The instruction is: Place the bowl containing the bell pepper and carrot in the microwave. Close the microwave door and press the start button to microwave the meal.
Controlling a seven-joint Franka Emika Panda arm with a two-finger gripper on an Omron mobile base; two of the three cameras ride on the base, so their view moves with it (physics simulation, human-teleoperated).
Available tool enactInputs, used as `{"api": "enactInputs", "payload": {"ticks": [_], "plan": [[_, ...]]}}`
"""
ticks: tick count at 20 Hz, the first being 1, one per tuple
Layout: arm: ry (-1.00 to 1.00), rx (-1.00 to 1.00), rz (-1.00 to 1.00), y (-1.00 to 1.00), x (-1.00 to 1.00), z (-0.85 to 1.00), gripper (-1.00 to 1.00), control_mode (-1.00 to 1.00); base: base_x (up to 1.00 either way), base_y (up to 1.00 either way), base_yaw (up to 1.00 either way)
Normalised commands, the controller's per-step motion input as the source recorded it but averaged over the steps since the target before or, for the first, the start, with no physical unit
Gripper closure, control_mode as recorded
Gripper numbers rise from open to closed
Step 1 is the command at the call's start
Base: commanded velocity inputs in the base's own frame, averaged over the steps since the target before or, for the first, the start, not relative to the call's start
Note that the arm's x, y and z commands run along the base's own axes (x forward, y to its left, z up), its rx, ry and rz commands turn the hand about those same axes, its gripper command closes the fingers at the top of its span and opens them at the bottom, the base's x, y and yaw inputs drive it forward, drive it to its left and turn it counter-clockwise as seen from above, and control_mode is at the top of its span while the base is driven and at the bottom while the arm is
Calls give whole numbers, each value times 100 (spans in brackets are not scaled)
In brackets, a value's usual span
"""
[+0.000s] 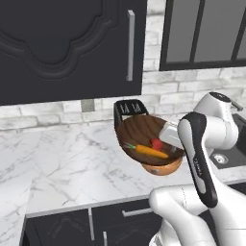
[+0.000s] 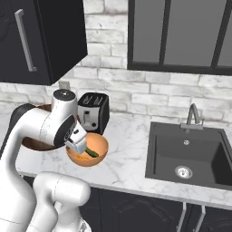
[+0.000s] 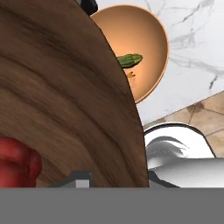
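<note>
You have the bowl (image 1: 144,134) lifted off the counter (image 1: 57,163), in the middle of the left base view, and it is tilted toward the camera. The gripper (image 1: 168,136) meets its right rim, so I judge it is clenched on that rim, although the fingers themselves are hidden and you cannot confirm the hold.

The danger is the tilt. The carrot (image 1: 150,151) and the bell pepper (image 1: 156,143) lie low, near the lower rim, and if the bowl tips more during the swing they may slide out. A hold on one edge only can also let such a wide bowl turn in the fingers. Just under it stands the orange-tan bowl (image 2: 97,147), so a low move could knock it; the toaster (image 2: 93,111) is close behind, in the centre left of the right base view.

The microwave is not in any picture, so the carrying is still long.

Count: two bowls, one carrot, one bell pepper, one green vegetable (image 3: 129,60) in the orange-tan bowl, one toaster, one sink (image 2: 190,154).
</note>
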Motion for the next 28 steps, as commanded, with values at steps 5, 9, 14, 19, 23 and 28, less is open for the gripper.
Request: {"api": "enactInputs", "payload": {"ticks": [5,9,14,19,23,28], "plan": [[0,0,0,0,0,0,100,100,-53,-41,0],[0,0,0,0,0,0,100,100,-56,-39,-1],[0,0,0,0,0,0,100,100,-26,-42,-16],[0,0,0,0,0,0,100,100,-31,-36,-33],[0,0,0,0,0,0,100,100,-22,-27,-52],[0,0,0,0,0,0,100,100,-22,-33,-56]]}}
